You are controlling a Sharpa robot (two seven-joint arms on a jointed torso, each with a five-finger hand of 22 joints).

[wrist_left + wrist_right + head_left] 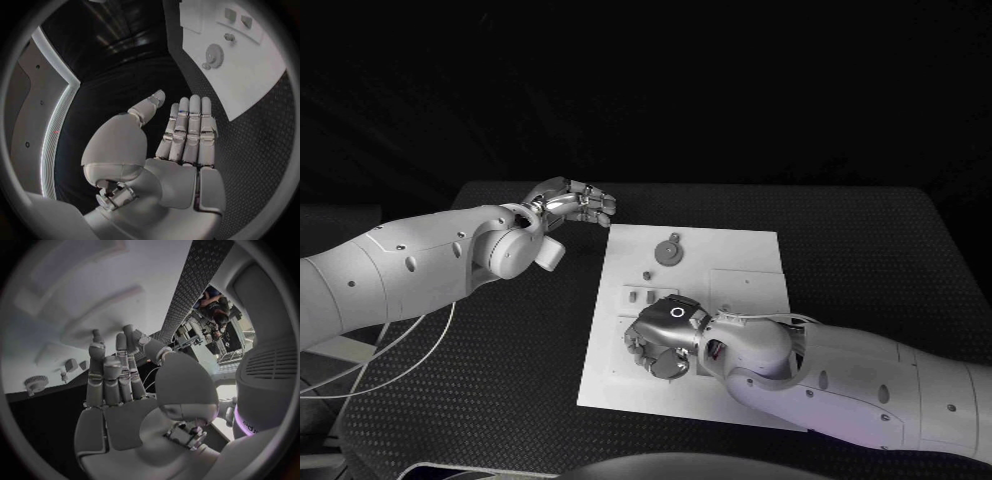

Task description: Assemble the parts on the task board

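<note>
The white task board (740,250) lies in the middle of the black table. A round grey gear part (671,252) sits near its far end, with a small peg part (646,273) and two small block parts (642,295) just below it. My right hand (664,340) hovers palm down over the board's near left area, fingers curled and most likely holding something; the right wrist view shows the palm (125,390) close to the board (75,300). My left hand (571,205) is off the board's far left corner, its fingers straight and palm empty (181,145).
The left wrist view shows the board (250,75) with the gear (215,52) and small parts (230,36) beyond my fingers. Black table (877,250) surrounds the board on all sides. White cables (387,350) hang under my left arm.
</note>
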